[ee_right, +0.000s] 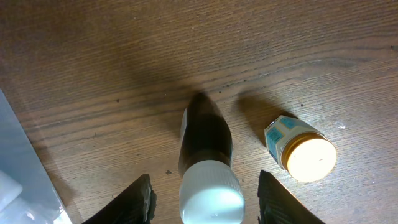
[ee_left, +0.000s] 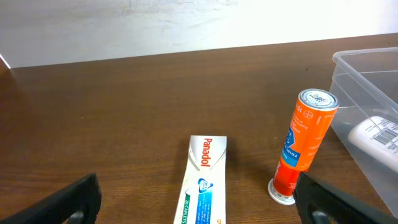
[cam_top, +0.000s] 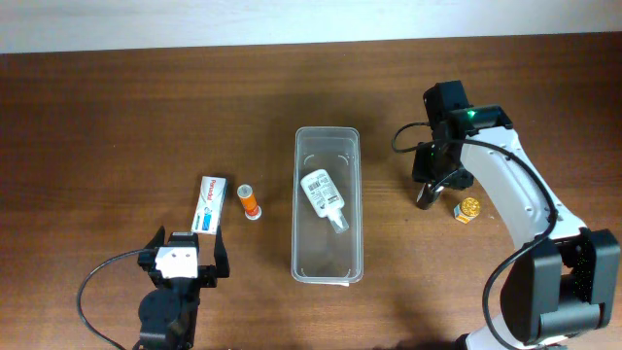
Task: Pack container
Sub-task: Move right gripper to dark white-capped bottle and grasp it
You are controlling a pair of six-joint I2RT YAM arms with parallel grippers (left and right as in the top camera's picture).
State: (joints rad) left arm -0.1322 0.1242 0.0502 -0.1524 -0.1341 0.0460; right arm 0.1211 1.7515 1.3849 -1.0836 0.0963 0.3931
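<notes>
The clear plastic container (cam_top: 297,209) lies mid-table with a white bottle (cam_top: 322,193) lying inside. My right gripper (cam_top: 438,189) is to its right, open, its fingers (ee_right: 208,202) on either side of an upright dark bottle with a white cap (ee_right: 207,146), not touching it. A small jar with a gold lid (cam_top: 468,209) stands just beside it (ee_right: 303,152). My left gripper (cam_top: 185,262) is open and empty (ee_left: 199,208), just in front of a Panadol box (ee_left: 203,174) and an orange tube (ee_left: 306,143) standing cap-down.
The Panadol box (cam_top: 211,204) and orange tube (cam_top: 250,201) lie left of the container, whose corner (ee_left: 364,56) shows in the left wrist view with the white bottle (ee_left: 376,134). A container edge (ee_right: 15,168) is at the right wrist view's left.
</notes>
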